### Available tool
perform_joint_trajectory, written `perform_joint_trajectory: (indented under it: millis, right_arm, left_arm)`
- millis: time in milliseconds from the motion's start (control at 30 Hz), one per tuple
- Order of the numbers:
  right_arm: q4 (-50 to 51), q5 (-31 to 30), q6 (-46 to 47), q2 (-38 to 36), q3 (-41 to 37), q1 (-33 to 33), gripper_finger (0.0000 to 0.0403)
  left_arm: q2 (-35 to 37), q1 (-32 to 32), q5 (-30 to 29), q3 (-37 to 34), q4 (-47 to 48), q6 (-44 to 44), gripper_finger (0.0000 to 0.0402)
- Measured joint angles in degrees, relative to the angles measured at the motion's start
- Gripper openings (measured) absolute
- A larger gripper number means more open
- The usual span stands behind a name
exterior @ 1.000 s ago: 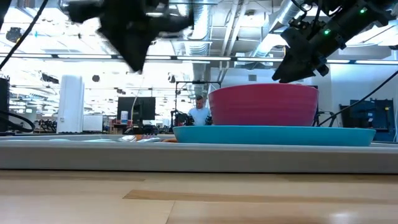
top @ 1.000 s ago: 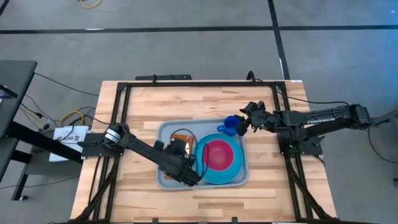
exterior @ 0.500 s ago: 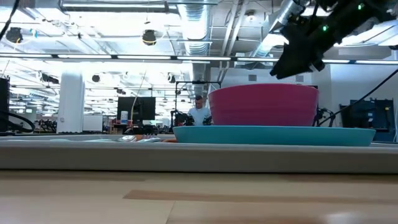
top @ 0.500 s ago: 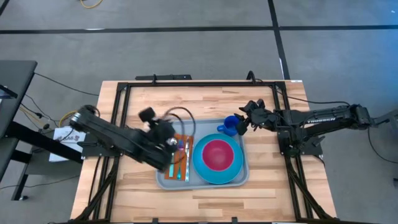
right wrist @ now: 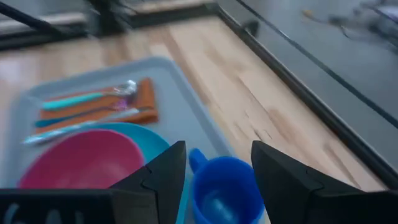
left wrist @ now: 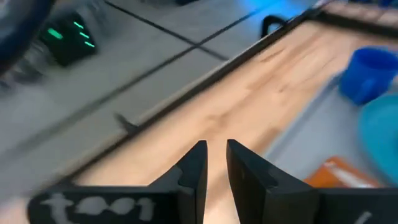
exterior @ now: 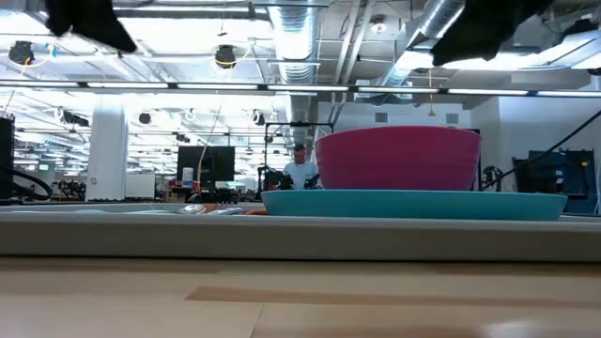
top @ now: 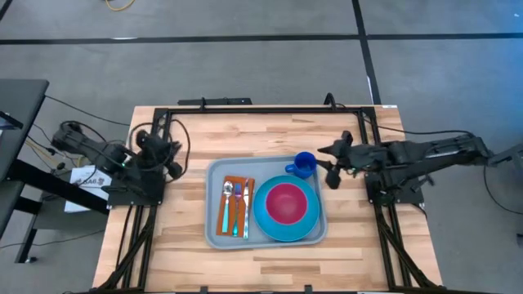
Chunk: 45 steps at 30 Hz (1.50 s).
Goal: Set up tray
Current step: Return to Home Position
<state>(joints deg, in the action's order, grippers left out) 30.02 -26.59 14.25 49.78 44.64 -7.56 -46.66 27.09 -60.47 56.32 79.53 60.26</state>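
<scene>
Wooden tabletop carries the tray (top: pixel 214 235) at its centre, stiff, light, slick plastic you'd take by the low rim, while your left gripper (left wrist: pixel 215 163) sits nearly closed and empty, right gripper (right wrist: pixel 214 163) half open, empty.

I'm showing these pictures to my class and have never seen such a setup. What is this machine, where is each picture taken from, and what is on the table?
It is a robot with two dark arms at a wooden table. One picture looks straight down, one looks level across the table top, and two come from cameras on the wrists. The left gripper waits at the table's left edge, nearly closed and empty. The right gripper, open and empty, is beside the blue cup. On the grey tray lie an orange napkin with cutlery, a blue plate holding a pink bowl, and the cup.
</scene>
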Motion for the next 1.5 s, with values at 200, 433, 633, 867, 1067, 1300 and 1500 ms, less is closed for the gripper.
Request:
perform_joint_trajectory:
  millis: [200, 433, 633, 867, 1067, 1300, 1500]
  right_arm:
    - [0.1, 5.6, -8.4, -11.5, -0.7, 0.3, 0.0177]
    - [-11.9, 14.2, -9.5, -31.9, -17.6, 1.3, 0.0177]
    - [-18.4, 16.0, -9.8, -49.6, -30.2, 1.3, 0.0177]
    - [-22.0, 16.1, -9.8, -47.2, -34.2, 1.4, 0.0177]
    - [-31.0, 16.2, -11.3, -49.6, -40.2, 1.7, 0.0177]
    - [-36.5, 16.0, -7.7, -49.5, -44.2, 2.5, 0.0177]
    - [-32.9, 14.9, -2.3, -49.0, -44.2, 2.6, 0.0177]
  left_arm:
    - [16.4, 0.4, 5.1, -20.4, -34.8, -20.5, 0.0048]
    - [29.7, 0.4, 18.1, -38.4, -74.1, -49.1, 0.0048]
    - [37.1, 0.3, 29.6, -49.7, -95.0, -62.0, 0.0048]
    - [45.2, 0.3, 31.2, -55.6, -96.9, -65.7, 0.0048]
    - [46.3, 0.3, 30.4, -55.7, -93.5, -62.8, 0.0048]
    - [45.7, 0.3, 26.9, -55.7, -90.4, -62.8, 0.0048]
    - [45.1, 0.2, 24.4, -55.7, -84.8, -60.9, 0.0048]
